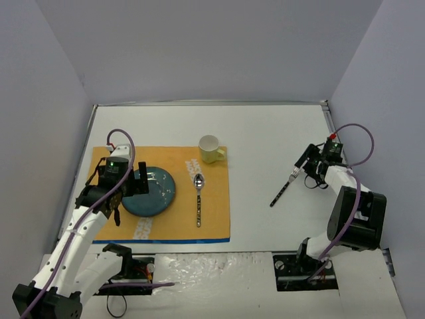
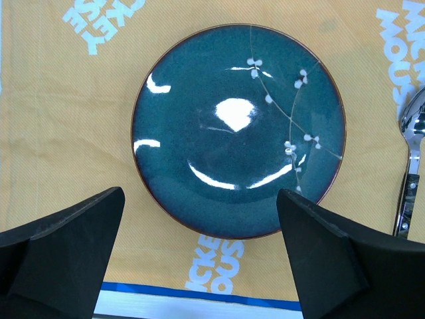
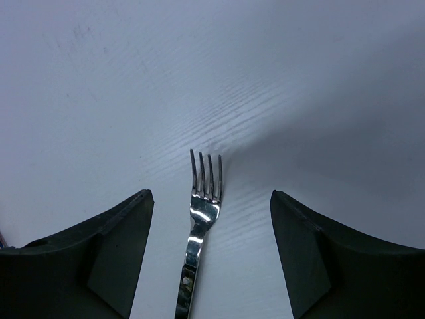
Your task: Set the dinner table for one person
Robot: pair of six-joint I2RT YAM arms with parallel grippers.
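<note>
On the white dinner table lies an orange placemat with a dark blue plate, a spoon to the plate's right and a yellow-green cup behind the spoon. My left gripper hovers open over the plate's near-left part, holding nothing. A fork lies on the bare table at the right. My right gripper stands open low over its tine end. In the right wrist view the fork sits between the fingers, apart from both, left of the gripper's centre.
White walls close the table in at the back and both sides. The placemat has a blue near edge and white lettering. The spoon's bowl shows at the right edge of the left wrist view. Bare tabletop surrounds the fork.
</note>
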